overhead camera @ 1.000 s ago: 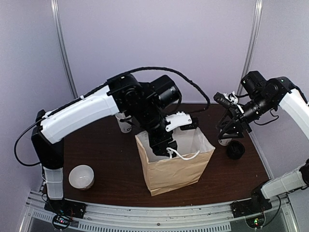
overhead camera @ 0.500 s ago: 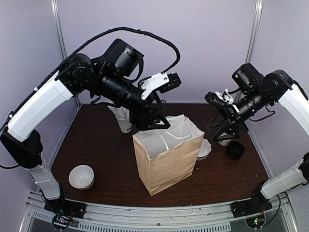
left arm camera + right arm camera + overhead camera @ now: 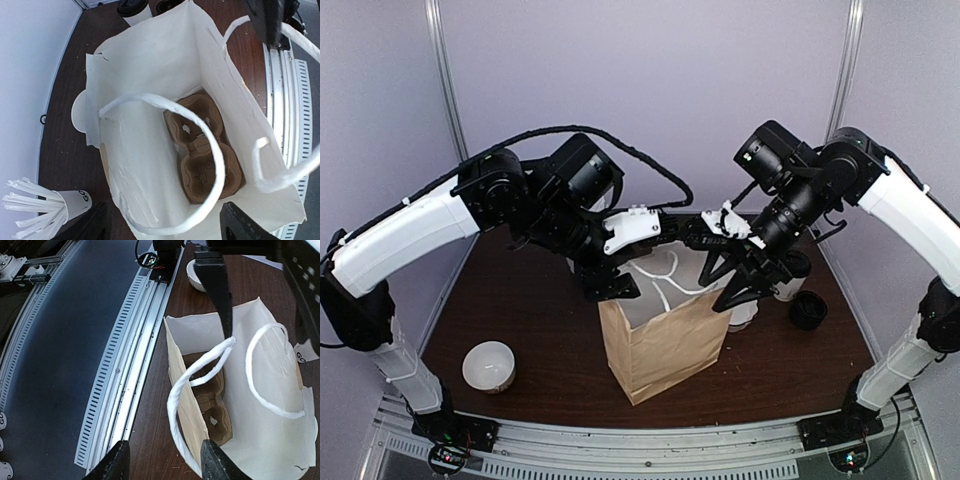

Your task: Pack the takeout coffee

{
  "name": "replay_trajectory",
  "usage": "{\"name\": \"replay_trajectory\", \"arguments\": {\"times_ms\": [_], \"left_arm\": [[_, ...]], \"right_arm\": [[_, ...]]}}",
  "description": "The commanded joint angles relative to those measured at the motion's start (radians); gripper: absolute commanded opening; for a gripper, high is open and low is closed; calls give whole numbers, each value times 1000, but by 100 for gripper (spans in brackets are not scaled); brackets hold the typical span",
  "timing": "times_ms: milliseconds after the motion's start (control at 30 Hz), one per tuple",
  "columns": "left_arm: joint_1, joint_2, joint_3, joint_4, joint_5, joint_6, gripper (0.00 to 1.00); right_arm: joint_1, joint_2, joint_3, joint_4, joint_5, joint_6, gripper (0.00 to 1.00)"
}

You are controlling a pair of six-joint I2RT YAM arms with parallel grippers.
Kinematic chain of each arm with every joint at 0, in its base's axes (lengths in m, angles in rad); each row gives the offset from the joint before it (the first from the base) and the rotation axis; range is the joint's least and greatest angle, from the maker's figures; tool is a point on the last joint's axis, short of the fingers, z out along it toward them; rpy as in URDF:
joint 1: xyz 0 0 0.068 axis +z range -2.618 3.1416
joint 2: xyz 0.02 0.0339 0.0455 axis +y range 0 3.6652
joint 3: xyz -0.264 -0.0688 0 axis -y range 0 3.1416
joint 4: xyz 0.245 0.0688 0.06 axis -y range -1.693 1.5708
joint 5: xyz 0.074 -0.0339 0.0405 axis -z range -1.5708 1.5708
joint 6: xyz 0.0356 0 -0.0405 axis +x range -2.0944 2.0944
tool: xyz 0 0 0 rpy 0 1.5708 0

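Note:
The takeout coffee (image 3: pixel 790 278), a white cup with a black lid, stands at the back right, partly hidden behind my right gripper; it also shows at the top of the left wrist view (image 3: pixel 134 7). A brown paper bag (image 3: pixel 665 345) stands open mid-table, with a cardboard cup carrier (image 3: pixel 205 150) on its floor and no cup in it. My left gripper (image 3: pixel 612 288) is open at the bag's left rim. My right gripper (image 3: pixel 732 295) is open at the bag's right rim. The bag's white handles (image 3: pixel 200 370) hang loose between the fingers.
A stack of black lids (image 3: pixel 808 310) lies right of the coffee. A white round bowl-like object (image 3: pixel 488 365) sits at the front left. A cup of white stirrers (image 3: pixel 70 205) stands behind the bag. A white disc (image 3: pixel 746 312) lies against the bag's right side.
My right arm has swung left from beside the coffee to the bag's right rim. My left gripper has moved up and across to the bag's left rim. The bag's mouth has shifted.

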Motion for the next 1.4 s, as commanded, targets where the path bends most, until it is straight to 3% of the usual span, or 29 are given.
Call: {"name": "replay_trajectory", "arguments": {"times_ms": [0,233,300,367,633,933,1100,1367], "left_arm": [[5,8,-14,121,-41,58,75],[45,57,11,205,29,49,44],[70,73,29,213,67,36,22],[95,80,54,216,77,14,0],[121,56,204,210,79,15,0],[130,154,498,94,77,52,0],[137,160,536,96,76,59,0],[145,154,486,91,85,53,0]], "right_arm": [[44,30,25,18,79,22,48],[51,32,28,95,155,78,7],[51,29,39,108,168,90,0],[51,28,63,110,172,98,0],[52,75,290,104,87,120,0],[52,156,533,160,71,113,0],[52,186,607,163,55,119,0],[52,187,566,163,46,120,0]]}}
